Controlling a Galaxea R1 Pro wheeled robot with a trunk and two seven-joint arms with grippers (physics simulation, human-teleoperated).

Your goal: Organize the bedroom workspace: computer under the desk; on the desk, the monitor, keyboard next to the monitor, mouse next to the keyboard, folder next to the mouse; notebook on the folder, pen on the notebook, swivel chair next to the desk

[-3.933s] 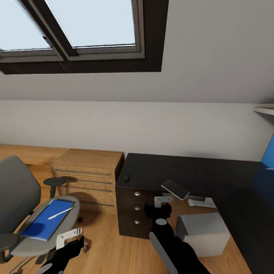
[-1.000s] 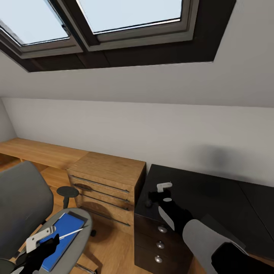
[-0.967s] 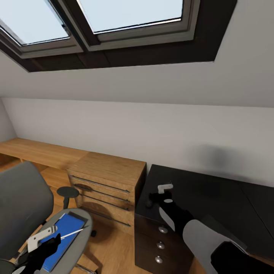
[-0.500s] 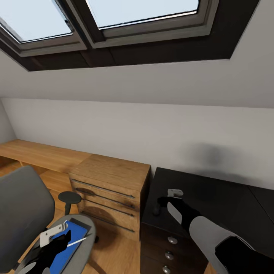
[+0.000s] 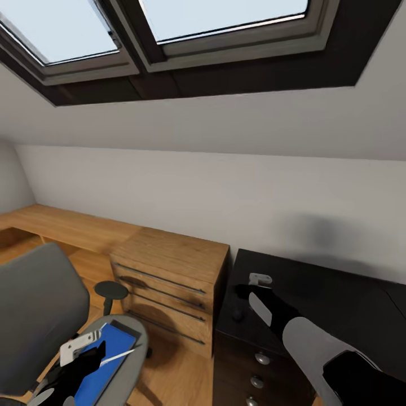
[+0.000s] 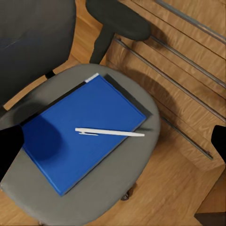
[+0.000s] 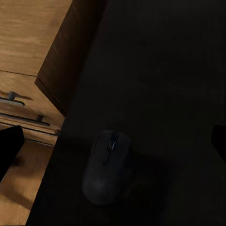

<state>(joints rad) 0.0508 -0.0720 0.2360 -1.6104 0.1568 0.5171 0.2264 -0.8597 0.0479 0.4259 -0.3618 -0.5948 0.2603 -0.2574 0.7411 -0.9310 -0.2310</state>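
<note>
— Hovering over the mouse (image 7: 107, 167), is it? Looks like the right gripper (image 5: 256, 280) is going for it.

— I'm thinking so. The jaws are standing wide apart, nothing between them, and the mouse is lying below on the desk (image 5: 338, 293), close to the end by the wooden cabinet (image 5: 169, 254).

— So what is it needing?

— Coming straight down, one finger each side of the mouse, and low, since it's flat. A sideways nudge is risking pushing it off that edge.

— And the left gripper (image 5: 84, 347)?

— Spread too, hanging above the chair (image 6: 141, 188), where the pen (image 6: 110, 133) is resting on the folder (image 6: 61, 155).
</note>
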